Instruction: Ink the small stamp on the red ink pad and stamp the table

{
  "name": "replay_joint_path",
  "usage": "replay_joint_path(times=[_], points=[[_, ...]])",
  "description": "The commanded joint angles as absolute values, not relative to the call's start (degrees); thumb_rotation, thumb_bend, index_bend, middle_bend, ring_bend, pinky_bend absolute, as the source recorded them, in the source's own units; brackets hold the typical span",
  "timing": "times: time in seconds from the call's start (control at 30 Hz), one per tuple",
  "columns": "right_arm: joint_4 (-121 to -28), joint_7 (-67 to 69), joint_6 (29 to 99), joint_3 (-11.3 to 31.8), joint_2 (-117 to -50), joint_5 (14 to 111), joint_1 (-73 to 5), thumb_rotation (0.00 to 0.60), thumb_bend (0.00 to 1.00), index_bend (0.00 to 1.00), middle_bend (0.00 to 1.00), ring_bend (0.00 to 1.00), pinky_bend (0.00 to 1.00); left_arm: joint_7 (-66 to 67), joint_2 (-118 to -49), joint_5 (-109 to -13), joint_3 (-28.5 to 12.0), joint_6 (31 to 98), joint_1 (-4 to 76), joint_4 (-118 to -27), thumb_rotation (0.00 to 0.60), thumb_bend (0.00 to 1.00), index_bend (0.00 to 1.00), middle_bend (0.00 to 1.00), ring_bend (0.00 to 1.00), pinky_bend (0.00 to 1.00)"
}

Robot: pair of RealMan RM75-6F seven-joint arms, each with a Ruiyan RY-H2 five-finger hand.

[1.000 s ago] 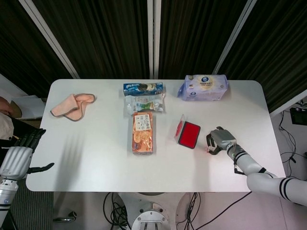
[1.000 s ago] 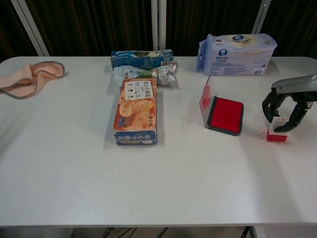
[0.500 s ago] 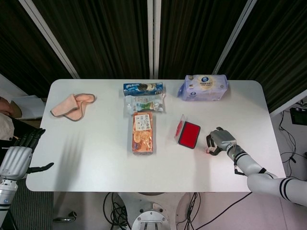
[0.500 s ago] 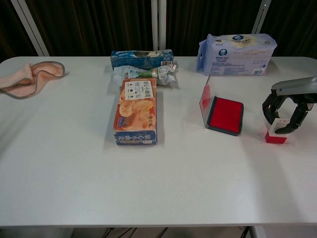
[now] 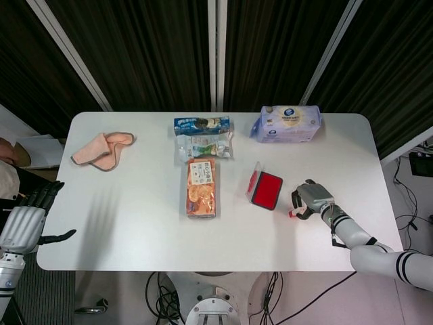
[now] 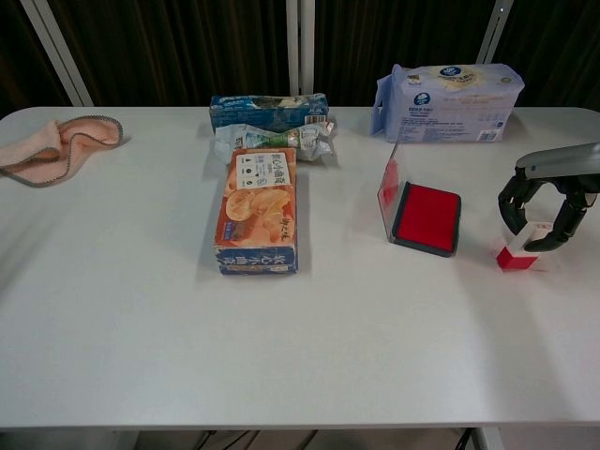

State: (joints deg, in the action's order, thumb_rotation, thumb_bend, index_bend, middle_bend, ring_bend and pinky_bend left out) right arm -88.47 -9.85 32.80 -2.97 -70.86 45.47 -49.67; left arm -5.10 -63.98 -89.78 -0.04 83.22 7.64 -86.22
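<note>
The open red ink pad (image 5: 267, 189) (image 6: 427, 217) lies right of the table's middle, its clear lid standing up on its left side. Just right of it sits the small stamp (image 5: 293, 214) (image 6: 517, 256), red at the base and white on top, tipped slightly on the table. My right hand (image 5: 311, 198) (image 6: 548, 202) arches over the stamp, its fingers curled down around the stamp's top on both sides. In the head view my left hand (image 5: 27, 220) hangs off the table's left edge with fingers apart and nothing in it.
An orange snack box (image 5: 201, 187) (image 6: 258, 220) lies in the middle, with a blue cookie pack (image 5: 201, 124) and a crumpled snack bag (image 6: 274, 139) behind it. A tissue pack (image 5: 286, 124) (image 6: 450, 90) sits at the back right, a pink cloth (image 5: 101, 149) (image 6: 52, 145) at the back left.
The stamp has shifted slightly left and tipped under my right hand, which opened a little around it. The left hand has not moved.
</note>
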Motion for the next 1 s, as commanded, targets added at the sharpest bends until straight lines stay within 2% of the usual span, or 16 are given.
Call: replay_joint_path(times=[0.03,0.23,0.63,1.0], points=[[-88.54,-9.78,32.83,-2.97,-70.81,45.6,-49.65,0.6,0.42,0.65,0.49,0.17,0.0,-5.12,-63.97,-89.77,-0.02,83.22,7.63,-86.22,0.448,0.01,0.01,0.07,0.08,0.18],[-88.83,-9.86,32.57,-3.17,-70.58,45.98,-49.76,0.6,0.41,0.64,0.47,0.16,0.0,-5.17,-63.95,-89.77,0.0,83.29,7.6,-86.21,0.452,0.01,0.01,0.07,0.08,0.18],[-89.03,-9.67,31.34,-3.59,-70.06,47.29,-50.16,0.6,0.37,0.53,0.41,0.11,0.0,-5.44,-63.95,-89.7,0.14,83.16,7.54,-85.99,0.475,0.01,0.03,0.07,0.08,0.18],[-89.39,-9.86,31.69,-3.92,-69.98,47.17,-50.38,0.6,0.37,0.51,0.4,0.11,0.0,-5.8,-63.94,-89.69,0.12,83.46,7.38,-85.68,0.475,0.01,0.03,0.07,0.08,0.18]])
